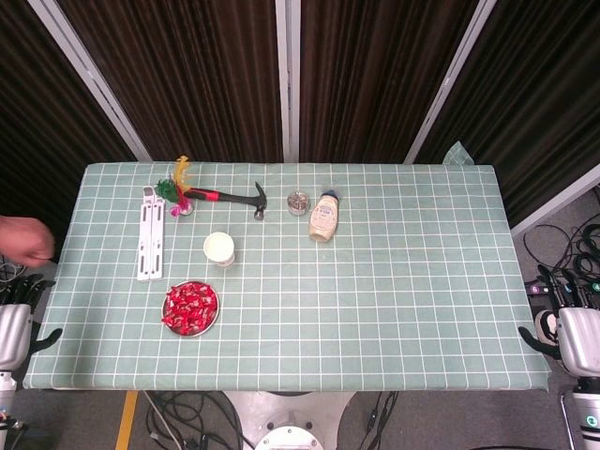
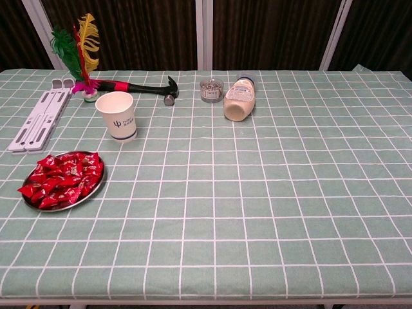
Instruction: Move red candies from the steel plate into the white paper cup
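On the table's left side: the steel plate (image 1: 170, 322) is piled with red candies (image 1: 190, 306), and the white paper cup (image 1: 219, 248) stands upright just beyond it, apart from the rim.
Step in hand: judged as not yet begun; no candy is seen in a hand, and the cup's inside cannot be seen well enough to tell whether anything lies in it.
Left hand (image 1: 17, 330): parked off the table's left edge, only partly seen in the head view; its fingers are apart.
Right hand (image 1: 572, 336): parked off the right edge, well apart from the plate; its fingers are apart too.
Better arm: the left hand is judged the natural choice, being the nearer to plate and cup.
Approach: a candy at the top or edge of the heap should be pinched, so that neighbours are not dragged over the shallow rim.
Release: the candy should be let go over the cup's mouth, since a light paper cup may tip if knocked.
Candies' look: glossy, crinkled red wrappers, heaped and overlapping, filling the plate nearly to its rim; wrappers are likely slippery.
Nearby: a white folding stand (image 1: 150, 232) lies left of the cup, and a hammer (image 1: 239, 198) lies behind it.
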Available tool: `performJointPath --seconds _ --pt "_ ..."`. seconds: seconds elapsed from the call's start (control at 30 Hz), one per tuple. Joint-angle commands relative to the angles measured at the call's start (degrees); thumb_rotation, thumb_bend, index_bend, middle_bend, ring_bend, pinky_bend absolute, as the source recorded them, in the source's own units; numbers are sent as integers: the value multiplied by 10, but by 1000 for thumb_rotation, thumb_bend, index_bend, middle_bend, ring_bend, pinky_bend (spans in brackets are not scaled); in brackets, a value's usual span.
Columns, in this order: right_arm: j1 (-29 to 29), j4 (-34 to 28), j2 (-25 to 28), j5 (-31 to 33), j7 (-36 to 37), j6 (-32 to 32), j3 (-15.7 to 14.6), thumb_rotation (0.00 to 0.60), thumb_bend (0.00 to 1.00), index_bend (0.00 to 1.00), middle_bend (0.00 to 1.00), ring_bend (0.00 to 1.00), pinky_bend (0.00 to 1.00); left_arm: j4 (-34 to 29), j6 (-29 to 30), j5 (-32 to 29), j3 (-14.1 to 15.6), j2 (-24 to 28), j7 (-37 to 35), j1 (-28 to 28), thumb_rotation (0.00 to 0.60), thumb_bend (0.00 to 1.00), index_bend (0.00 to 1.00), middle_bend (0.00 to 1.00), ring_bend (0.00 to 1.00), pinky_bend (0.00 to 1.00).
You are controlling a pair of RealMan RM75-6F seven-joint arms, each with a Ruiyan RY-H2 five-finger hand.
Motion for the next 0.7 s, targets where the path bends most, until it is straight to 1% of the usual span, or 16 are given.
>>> performJointPath --seconds 0.03,0.23,0.27,0.3,0.37,0.4,0.43,0.47,0.53,0.57,0.6,0.63,0.7 --pt "0 0 1 0 0 1 0 600 101 59 211 63 203 0 0 1 0 -1 1 1 600 161 303 273 181 315" --pt "0 -1 4 -2 -1 1 0 600 101 59 211 63 203 8 4 15 1 -3 -5 -1 600 160 303 273 181 317" --pt "-1 -1 5 -3 0 3 0 600 101 59 211 63 203 11 1 20 2 -3 -8 -4 600 160 303 273 187 338" --pt "-1 -1 5 -5 0 5 1 600 101 59 211 63 203 14 -1 23 1 -3 -10 -7 600 160 304 273 199 374" --pt "-1 0 8 -7 0 9 2 600 101 59 211 63 203 18 -14 29 2 0 -15 -16 600 160 305 273 250 522" --pt "-1 0 9 -8 -1 11 3 600 101 59 211 63 203 20 -21 33 1 2 -15 -21 600 160 305 273 269 573" --pt "-1 0 11 -8 -2 11 3 600 101 59 211 63 203 21 -28 37 2 4 -16 -27 600 160 306 277 314 660" --pt "0 -2 13 -8 -4 12 5 600 101 59 211 63 203 23 -38 45 2 6 -19 -36 600 160 306 284 352 716" --pt "1 -5 17 -7 -8 12 6 600 101 59 209 63 203 27 -57 55 2 7 -24 -51 600 160 312 323 517 872" --pt "1 -6 19 -8 -9 12 6 600 101 59 208 63 203 29 -69 63 3 7 -28 -62 600 160 318 339 588 925" --pt "1 -8 19 -9 -10 12 6 600 101 59 207 63 203 34 -75 71 2 4 -30 -70 600 160 322 346 626 958" --pt "1 -9 20 -9 -11 12 6 600 101 59 207 63 203 40 -80 80 2 -1 -32 -78 600 161 327 348 626 981" --pt "1 -10 20 -11 -12 11 5 600 101 59 206 63 203 53 -101 98 3 -13 -37 -100 600 161 344 348 575 998"
